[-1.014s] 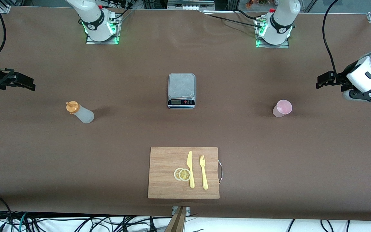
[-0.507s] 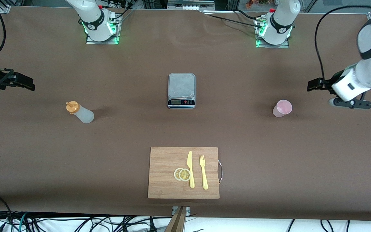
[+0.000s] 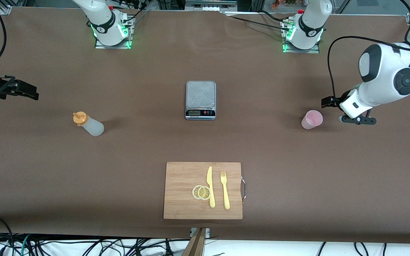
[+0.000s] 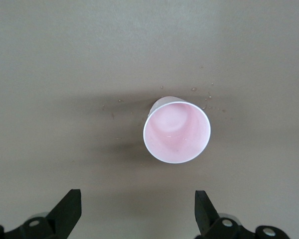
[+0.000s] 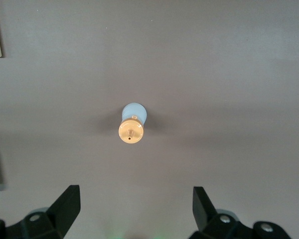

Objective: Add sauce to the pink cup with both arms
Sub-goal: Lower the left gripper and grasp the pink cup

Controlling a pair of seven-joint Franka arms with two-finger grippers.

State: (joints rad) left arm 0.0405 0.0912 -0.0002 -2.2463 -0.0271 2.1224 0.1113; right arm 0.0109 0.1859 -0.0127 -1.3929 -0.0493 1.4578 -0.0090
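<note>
Approach step, nothing grasped yet. Left gripper [image 3: 327, 102] is hanging over the table just beside the pink cup [image 3: 311, 119], fingers [image 4: 67, 209] spread apart and empty. Cup is standing upright near the left arm's end. Right gripper [image 3: 25, 90] is waiting, also spread, over the right arm's edge; sauce bottle [image 3: 88, 124] is standing nearby. Next move likely calls for lowering around the cup and closing gently.
</note>
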